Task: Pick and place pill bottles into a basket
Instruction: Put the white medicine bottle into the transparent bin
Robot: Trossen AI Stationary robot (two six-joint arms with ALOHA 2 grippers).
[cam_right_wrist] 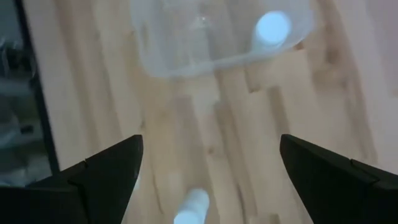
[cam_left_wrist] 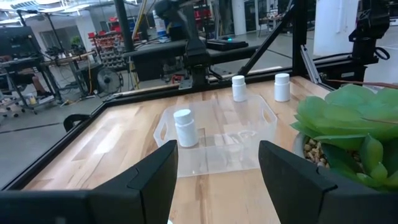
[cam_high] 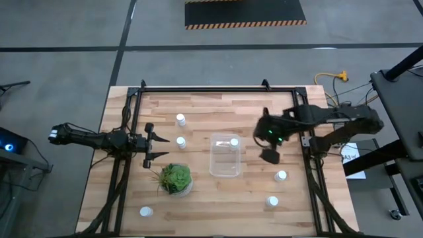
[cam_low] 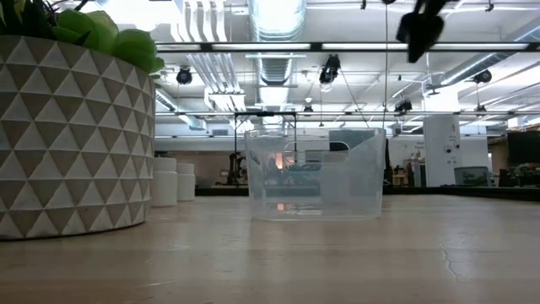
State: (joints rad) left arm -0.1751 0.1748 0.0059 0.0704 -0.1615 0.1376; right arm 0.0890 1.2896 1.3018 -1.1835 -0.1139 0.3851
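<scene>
— How is the scene viewed?
— The table [cam_high: 218,192] is seen straight down from overhead, and level from its surface, close by the plant pot [cam_low: 72,135].
— What is shared?
— The basket [cam_high: 225,156] is caught in all views.

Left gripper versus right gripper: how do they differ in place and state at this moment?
The left gripper is held up near the plant, left of the basket; the right gripper hangs raised on the basket's right. The right gripper's jaws are spread wide, the left's narrower. Both are empty.
</scene>
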